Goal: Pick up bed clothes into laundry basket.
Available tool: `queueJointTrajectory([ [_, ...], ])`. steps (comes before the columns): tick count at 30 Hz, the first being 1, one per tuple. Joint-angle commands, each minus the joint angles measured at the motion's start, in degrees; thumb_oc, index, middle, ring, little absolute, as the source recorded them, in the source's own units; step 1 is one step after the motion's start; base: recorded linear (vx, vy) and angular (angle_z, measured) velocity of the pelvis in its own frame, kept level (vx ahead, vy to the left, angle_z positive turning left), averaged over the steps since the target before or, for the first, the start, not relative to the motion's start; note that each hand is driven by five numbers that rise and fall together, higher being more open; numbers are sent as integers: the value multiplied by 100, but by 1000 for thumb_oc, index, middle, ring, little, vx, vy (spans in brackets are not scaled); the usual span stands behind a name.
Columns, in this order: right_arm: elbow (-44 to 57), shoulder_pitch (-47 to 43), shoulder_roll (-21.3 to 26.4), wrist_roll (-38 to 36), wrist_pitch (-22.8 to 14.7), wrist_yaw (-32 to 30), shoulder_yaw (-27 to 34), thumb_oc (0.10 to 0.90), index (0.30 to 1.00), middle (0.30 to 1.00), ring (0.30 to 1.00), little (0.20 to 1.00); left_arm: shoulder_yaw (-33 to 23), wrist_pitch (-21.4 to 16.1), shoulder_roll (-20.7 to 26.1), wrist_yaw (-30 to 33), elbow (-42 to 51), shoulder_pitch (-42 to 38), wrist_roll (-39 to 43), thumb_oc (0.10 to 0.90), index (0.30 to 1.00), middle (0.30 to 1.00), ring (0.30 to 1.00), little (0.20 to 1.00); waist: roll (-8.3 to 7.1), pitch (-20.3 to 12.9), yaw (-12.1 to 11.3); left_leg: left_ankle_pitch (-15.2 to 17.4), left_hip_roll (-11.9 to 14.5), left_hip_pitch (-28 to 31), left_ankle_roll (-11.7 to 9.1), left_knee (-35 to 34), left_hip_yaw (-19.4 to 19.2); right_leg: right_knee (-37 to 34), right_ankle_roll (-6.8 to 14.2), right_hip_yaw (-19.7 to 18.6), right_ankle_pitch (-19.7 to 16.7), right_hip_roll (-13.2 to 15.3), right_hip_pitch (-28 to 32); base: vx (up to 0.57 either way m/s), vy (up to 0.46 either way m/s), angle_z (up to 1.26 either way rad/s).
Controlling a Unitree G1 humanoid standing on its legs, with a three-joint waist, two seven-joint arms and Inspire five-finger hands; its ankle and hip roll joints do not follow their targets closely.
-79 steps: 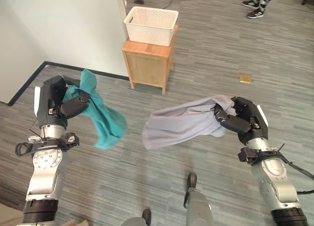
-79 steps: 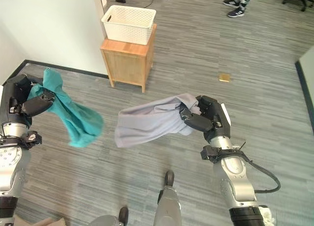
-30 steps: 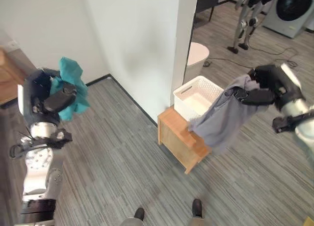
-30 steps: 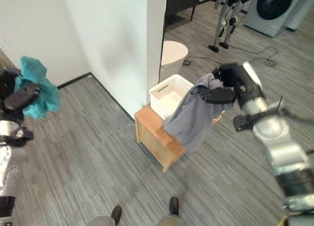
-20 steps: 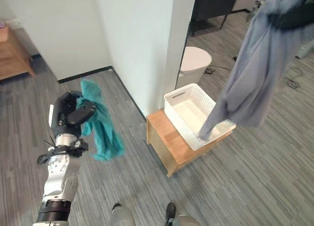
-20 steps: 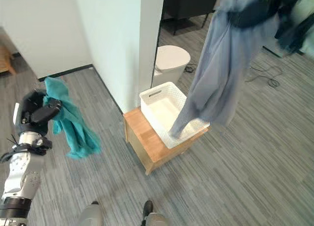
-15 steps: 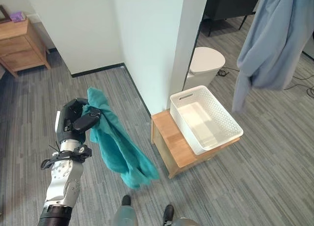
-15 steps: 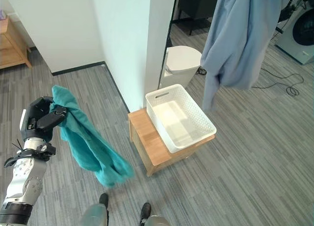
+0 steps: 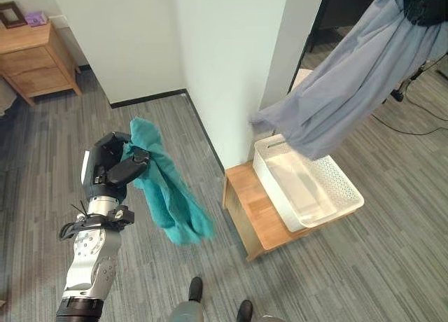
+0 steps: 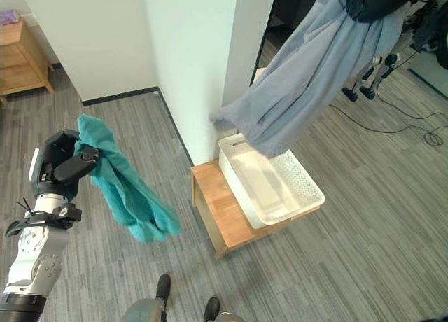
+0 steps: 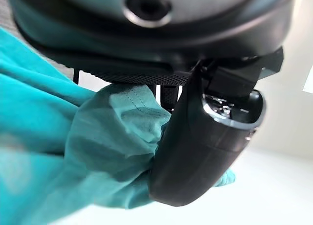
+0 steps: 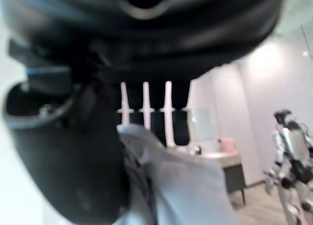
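- The basket [image 9: 308,187], white with a perforated wall, sits on a low wooden stand [image 9: 255,213] against the foot of a white wall corner [image 9: 231,63]; its inside looks empty apart from the pale floor of the tub.
- A grey cloth [image 9: 350,84] hangs in the air above the basket, slung down from the right hand [image 10: 378,1], high above the basket's far side.
- The cloth's lowest fold hangs just over the basket's far end, near the rim; whether it touches the rim cannot be told.
- One corner of the grey cloth trails out toward the wall, level with the top of the basket's handle slot.
- In the right wrist view the fingers and thumb [image 12: 63,151] are curled around a bunch of the grey cloth [image 12: 181,186], clamping it.
- The left hand [image 9: 112,169] is well to the left of the basket, above the grey plank floor [image 9: 161,280].
- Its fingers and thumb [image 11: 205,151] are curled tight on a teal cloth [image 9: 168,196], which bunches at the palm and hangs down toward the basket side, clear of the floor.
- A wooden dresser [image 9: 35,59] stands far left of the basket, against the wall, with a small frame [image 9: 12,14] on top.
- A white toilet shows behind the basket, partly hidden by the grey cloth.
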State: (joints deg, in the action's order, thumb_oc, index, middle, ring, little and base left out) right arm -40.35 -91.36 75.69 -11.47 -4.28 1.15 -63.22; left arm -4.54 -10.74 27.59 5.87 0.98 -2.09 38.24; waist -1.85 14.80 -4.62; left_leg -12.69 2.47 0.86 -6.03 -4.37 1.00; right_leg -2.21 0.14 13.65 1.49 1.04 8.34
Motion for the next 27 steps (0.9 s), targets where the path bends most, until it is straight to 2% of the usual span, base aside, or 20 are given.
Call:
queueJointTrajectory([
  [1, -242, -304, -112, 94, -65, -407, 438, 400, 300, 300, 300, 300, -398, -698, 521, -3, 1132, 37, 50, 400, 300, 300, 300, 300, -263, -673, -30, 675, 31, -12, -33, 49, 38, -206, 603, -325, 123, 384, -8, 3, 23, 3],
  [4, 189, 9, -53, 277, -40, -311, 537, 400, 300, 300, 300, 300, -456, -675, 570, -22, 1085, 89, 58, 400, 300, 300, 300, 300, -245, -661, -35, 684, 19, -29, -33, 41, 47, -218, 615, -326, 117, 398, -40, 0, 0, 0],
  [9, 1215, 1008, -20, 401, -94, -174, 1248, 400, 300, 300, 300, 300, -433, -652, 472, 12, 897, 67, 69, 400, 300, 300, 300, 300, -212, -598, -24, 707, -19, -92, -26, 22, 16, -243, 646, -301, 100, 437, -108, 0, 0, 0],
  [14, 1595, 1617, -89, 477, -61, -5, 1607, 400, 300, 300, 300, 300, -279, -593, 478, -15, 719, -42, -1, 400, 300, 300, 300, 300, -240, -527, -12, 731, -26, -121, -21, 13, -13, -255, 674, -302, 69, 451, -169, 0, 0, 0],
  [21, 1619, 2315, -357, 473, -2, 160, 1952, 400, 300, 300, 300, 300, -286, -586, 450, -23, 716, -7, 55, 400, 300, 300, 300, 300, -240, -376, -45, 751, -17, -164, 8, 4, -85, -258, 697, -448, -8, 455, -316, -15, 1, -3],
  [23, 1562, 2660, -477, 514, 55, 177, 2131, 400, 300, 300, 300, 300, -302, -578, 464, -25, 707, 14, 51, 400, 300, 300, 300, 300, -186, -308, -48, 741, -35, -204, 16, 2, -95, -258, 703, -458, -26, 465, -371, -44, 9, -9],
  [27, 676, 2985, -721, 882, 267, 110, 2225, 400, 300, 300, 300, 300, -442, -584, 667, -23, 662, 241, 129, 400, 300, 300, 300, 300, -25, -158, -158, 689, -88, -314, 14, -4, -90, -278, 723, -468, -92, 504, -532, -46, 31, -7],
])
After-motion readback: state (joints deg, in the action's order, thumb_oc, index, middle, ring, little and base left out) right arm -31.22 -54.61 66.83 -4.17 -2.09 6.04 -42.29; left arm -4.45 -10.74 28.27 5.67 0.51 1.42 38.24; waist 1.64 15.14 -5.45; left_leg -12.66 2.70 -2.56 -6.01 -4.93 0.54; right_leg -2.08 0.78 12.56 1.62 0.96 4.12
